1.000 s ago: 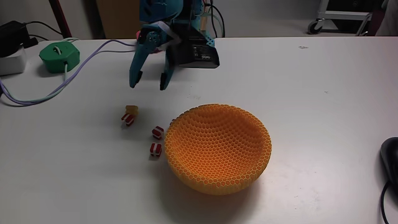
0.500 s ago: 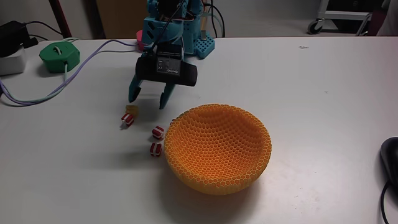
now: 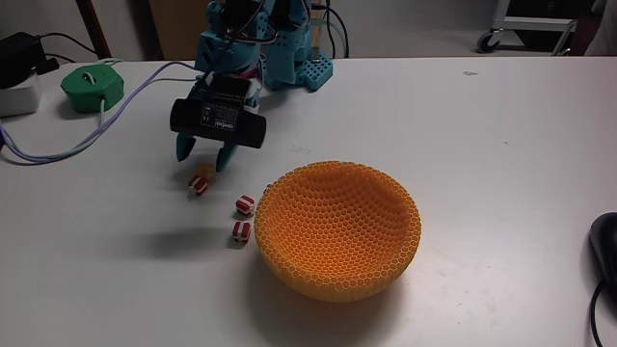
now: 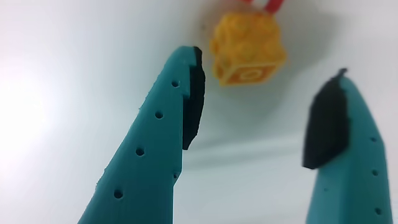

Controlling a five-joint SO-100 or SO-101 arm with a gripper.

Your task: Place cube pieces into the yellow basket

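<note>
1. Swinging leftward and downward across the fixed view over the last second, the teal plastic robot arm (image 3: 253,39) has brought its black wrist block from well behind the basket to above the leftmost cube piece.
2. On the white tabletop (image 3: 482,135), the large orange-yellow round honeycomb-mesh basket (image 3: 337,229) has not shifted, and I see no pieces inside it (the near inner wall is hidden, so this is only a judgement).
3. Spread wide with nothing between its jaws, the teal two-finger pincer (image 3: 200,157) now hangs just behind the small yellow studded cube piece (image 3: 201,180); the wrist view shows that cube (image 4: 247,51) just ahead of the black pads (image 4: 194,99), not yet between them.
4. Two tiny red-and-white striped cube pieces (image 3: 244,203) lie where they were, one just beside the basket's left wall and the other near it.
5. My reading: the approach to a first pick is nearly done; a little more reach, then closing, seems to remain.
</note>
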